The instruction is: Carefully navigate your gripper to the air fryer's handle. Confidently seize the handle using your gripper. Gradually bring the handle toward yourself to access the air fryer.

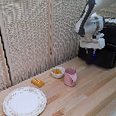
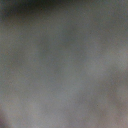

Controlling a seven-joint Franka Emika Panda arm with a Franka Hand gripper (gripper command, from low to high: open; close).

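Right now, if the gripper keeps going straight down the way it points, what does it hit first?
Probably the air fryer front around its handle: the gripper hangs right against it, pointing down. Depth unclear; the wrist view is blur.

- The air fryer (image 1: 109,48), matte black and boxy, is seen at the exterior view's right, standing at the far edge of the wooden table (image 1: 92,93).
- The claw (image 1: 92,52) is held right against the fryer's front, fingers pointing down; the handle cannot be made out, and whether the fingers are closed cannot be told.
- A pink cup (image 1: 70,76) is seen mid-table, just beside a small white bowl (image 1: 57,72) with yellow contents.
- An orange-yellow block (image 1: 37,82) lies near a large patterned plate (image 1: 24,103) toward the exterior view's left.
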